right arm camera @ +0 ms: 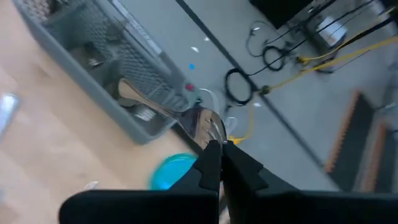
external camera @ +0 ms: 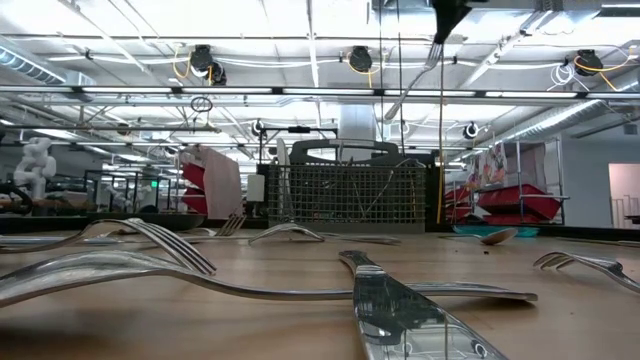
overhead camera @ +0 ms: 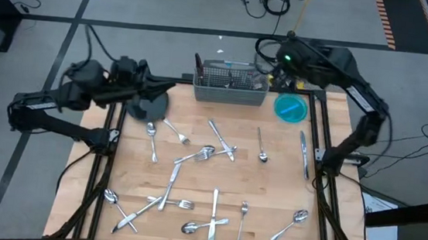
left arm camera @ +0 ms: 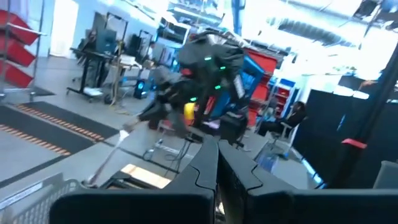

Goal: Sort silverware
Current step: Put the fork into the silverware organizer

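Many pieces of silverware (overhead camera: pixel 195 156) lie flat and scattered on the wooden table, forks and a knife (external camera: pixel 400 310) closest to the low camera. The grey wire-mesh caddy (overhead camera: pixel 230 84) stands at the table's far edge. My right gripper (right arm camera: pixel 219 149) is high over the caddy's right end (right arm camera: pixel 143 118), shut on one silver piece (right arm camera: pixel 186 118). My left gripper (left arm camera: pixel 217 171) is shut and holds nothing. It hovers at the far left above the dark round plate (overhead camera: pixel 146 109), pointing about level toward the right arm. My right gripper pinches one end of the silver piece (right arm camera: pixel 208 132) between its two fingers. The rest sticks out past the fingertips along their line, slanting down toward the caddy. The piece is lifted clear and hangs high above the caddy in the low view (external camera: pixel 437 45).
A blue round lid-like thing (overhead camera: pixel 290 108) lies right of the caddy. Black rails (overhead camera: pixel 326 157) run along the table's left and right sides. The caddy (external camera: pixel 350 195) holds a few upright pieces. People and equipment show in the room beyond.
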Action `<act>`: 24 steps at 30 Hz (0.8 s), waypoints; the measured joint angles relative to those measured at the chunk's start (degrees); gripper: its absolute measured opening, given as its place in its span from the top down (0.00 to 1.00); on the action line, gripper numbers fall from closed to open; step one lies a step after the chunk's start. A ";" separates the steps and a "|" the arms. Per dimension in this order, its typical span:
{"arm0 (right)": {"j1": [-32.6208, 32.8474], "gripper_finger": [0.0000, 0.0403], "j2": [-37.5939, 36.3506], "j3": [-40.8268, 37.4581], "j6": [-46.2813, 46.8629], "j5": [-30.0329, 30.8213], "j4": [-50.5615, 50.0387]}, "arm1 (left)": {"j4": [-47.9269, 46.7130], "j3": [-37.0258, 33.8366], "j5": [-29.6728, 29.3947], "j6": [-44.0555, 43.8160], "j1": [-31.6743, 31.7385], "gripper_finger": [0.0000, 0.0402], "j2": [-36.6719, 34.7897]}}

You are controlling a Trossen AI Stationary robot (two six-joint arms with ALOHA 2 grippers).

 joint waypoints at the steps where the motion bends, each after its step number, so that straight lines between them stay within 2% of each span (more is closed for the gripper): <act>1: -0.32 1.00 1.79 2.02 -2.22 0.62 -0.09 | -0.03 0.00 0.02 -0.01 -0.34 0.97 -0.48; 7: -2.70 1.00 9.27 9.23 -11.13 1.91 0.04 | -0.10 0.00 0.02 0.51 -2.54 0.97 -2.34; 14: -5.29 1.00 14.19 9.46 -15.05 1.71 -0.04 | -0.90 0.00 0.02 1.08 -4.41 0.97 -2.82; 24: -5.77 1.00 18.39 9.50 -18.24 0.44 2.60 | -1.27 0.00 0.01 3.01 -4.92 0.97 -2.82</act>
